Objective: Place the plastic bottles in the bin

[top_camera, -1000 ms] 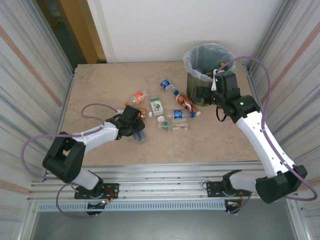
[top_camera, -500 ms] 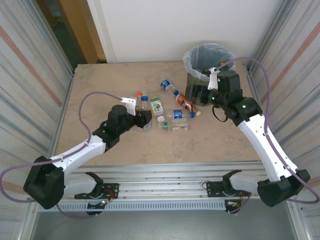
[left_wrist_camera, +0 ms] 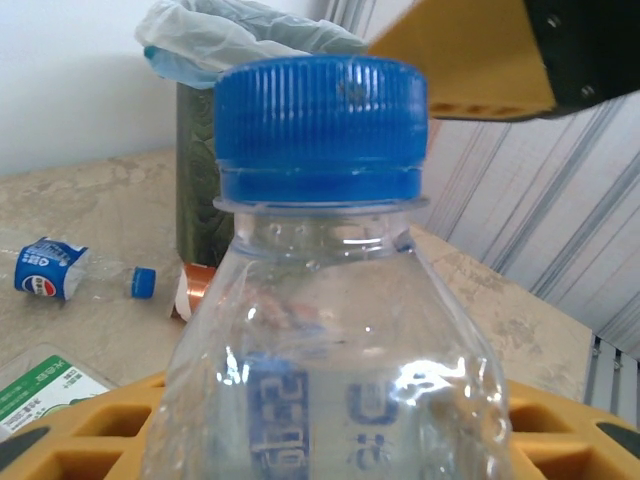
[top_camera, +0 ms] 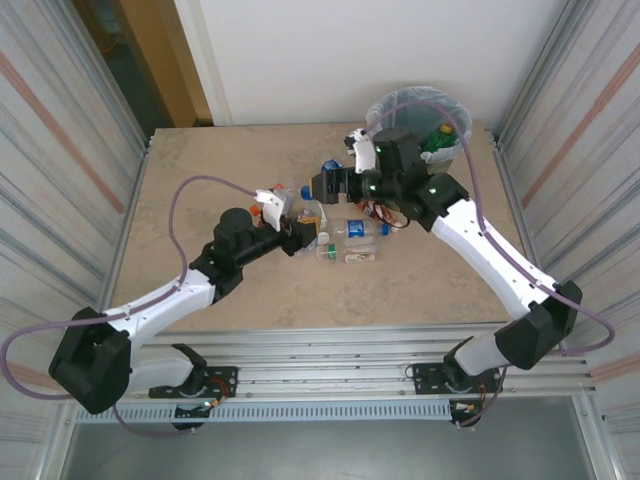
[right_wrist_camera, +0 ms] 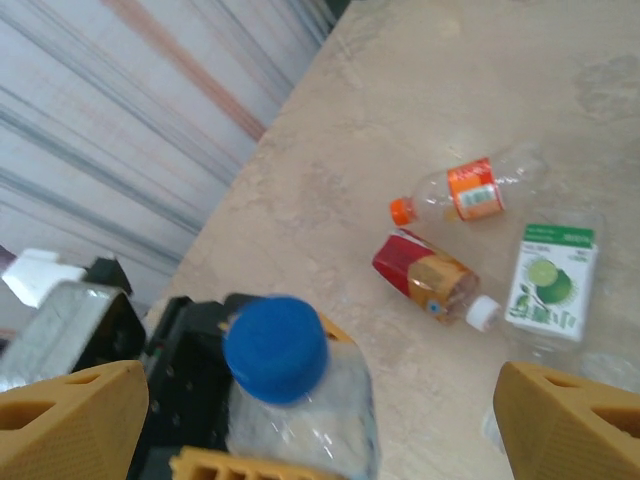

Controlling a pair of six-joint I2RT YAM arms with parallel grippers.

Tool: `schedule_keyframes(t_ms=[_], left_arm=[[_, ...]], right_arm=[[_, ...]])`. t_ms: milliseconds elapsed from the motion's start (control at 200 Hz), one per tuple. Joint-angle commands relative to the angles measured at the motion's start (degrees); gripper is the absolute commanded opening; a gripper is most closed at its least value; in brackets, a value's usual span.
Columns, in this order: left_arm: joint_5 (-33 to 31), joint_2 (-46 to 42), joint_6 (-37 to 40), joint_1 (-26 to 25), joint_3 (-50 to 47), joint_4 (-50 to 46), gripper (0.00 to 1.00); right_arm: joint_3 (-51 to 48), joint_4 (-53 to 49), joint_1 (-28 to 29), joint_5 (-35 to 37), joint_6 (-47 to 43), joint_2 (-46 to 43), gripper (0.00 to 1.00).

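At table (top_camera: 200,170) centre, we see left gripper (top_camera: 298,236) clamped on blue-capped bottle (left_wrist_camera: 320,330); right gripper (right_wrist_camera: 322,418) hovers above, jaws wide, empty.

R gripper (right_wrist_camera: 320,420) wide open, blue-cap bottle (right_wrist_camera: 275,350) seen btwn its tips. On table (right_wrist_camera: 400,90): orange-label bottle (right_wrist_camera: 470,192), red-label bottle (right_wrist_camera: 425,275), green-label bottle (right_wrist_camera: 550,285).

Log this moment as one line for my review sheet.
left pincer: shut on clear plastic bottle with blue cap | right pincer: open, above that bottle | loose bottles: on table, outside round dark green bin
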Motion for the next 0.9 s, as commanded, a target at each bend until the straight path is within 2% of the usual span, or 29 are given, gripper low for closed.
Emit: schedule_keyframes(t_ms=[0,306,506,656,776,816,872,897], left_arm=[[1.7,0.2,1.8,-0.4,2.5,2.7,0.51],[1.3,0.7,1.4,-0.8,3.0,2.8,0.51],[0.8,1.4,0.9,-0.9,3.3,3.0,0.51],[0.2,1.3,0.9,-0.9,3.4,2.6,0.52],[-0.6,1.0,1.0,-0.9,3.4,2.1,0.63],[-0.8,0.8,1.0,-0.9,3.4,2.0,0.74],[-0.9,0.5,1.0,-0.9,3.4,1.9,0.96],[-1.1,0.2,0.9,-0.9,3.4,1.8,0.99]], right_arm=[[4.0,-1.1,1.5,-0.1,-2.1,2.5,0.87],[7.0,-5.0,4.4,2.5,-3.4,6.7,0.66],[7.5,-6.2,5.5,2.8,-3.5,8.1,0.58],[8.1,-7.3,5.7,5.1,-3.6,8.3,0.33],[8.9,-8.1,5.6,7.2,-4.3,7.9,0.22],[9.1,-8.1,5.6,8.0,-4.5,7.6,0.21],[9.4,-8.2,5.6,9.3,-5.0,7.1,0.21],[9.5,-8.3,5.6,10.3,-5.3,6.9,0.21]])
